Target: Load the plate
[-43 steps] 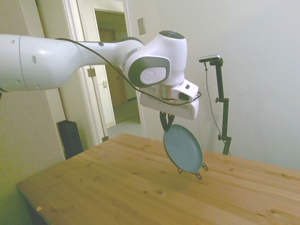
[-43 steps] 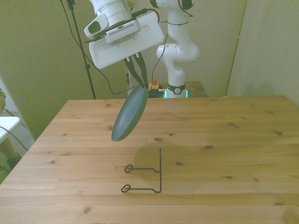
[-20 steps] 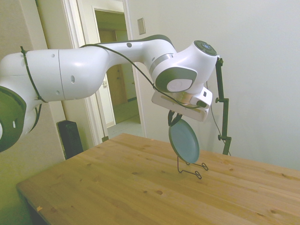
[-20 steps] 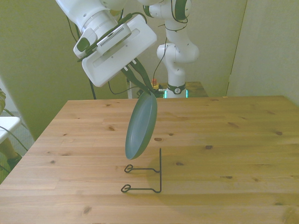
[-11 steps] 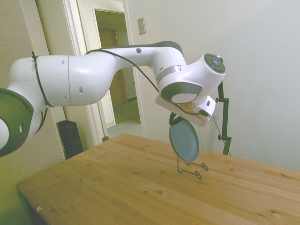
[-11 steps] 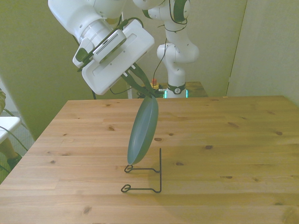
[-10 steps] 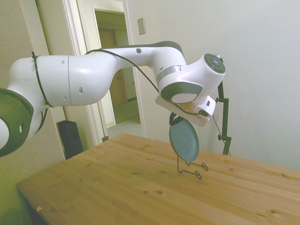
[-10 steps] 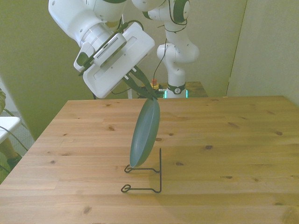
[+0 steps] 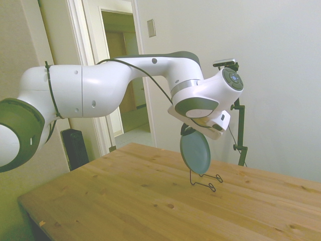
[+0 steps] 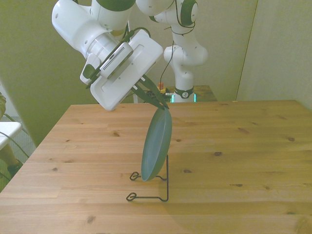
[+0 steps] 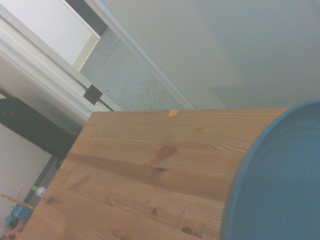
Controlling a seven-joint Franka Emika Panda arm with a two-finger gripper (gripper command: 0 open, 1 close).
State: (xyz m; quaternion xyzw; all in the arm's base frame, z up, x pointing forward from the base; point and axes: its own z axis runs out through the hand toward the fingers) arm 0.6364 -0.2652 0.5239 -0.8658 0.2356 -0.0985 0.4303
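The teal-green plate point(image 10: 157, 145) hangs almost on edge, tilted, with my gripper point(image 10: 160, 102) shut on its top rim. Its lower rim is just above the base of the thin black wire stand point(image 10: 156, 185), close against the stand's upright; whether it touches the wires I cannot tell. From the side, the plate point(image 9: 195, 152) hangs under the gripper point(image 9: 187, 129) with the wire stand's legs showing below it. Up close in the wrist view, the plate point(image 11: 280, 185) fills one corner above the table.
The wooden table point(image 10: 234, 146) spreads wide around the stand. In the side view a doorway point(image 9: 123, 75) and a dark speaker point(image 9: 75, 148) stand beyond the table's far edge. Something white point(image 10: 7, 134) pokes in at the front view's left.
The arm has tipped the plate more upright and carried it toward the front view's right, bringing its lower rim from above the table to just above the wire stand's base. The gripper stays shut.
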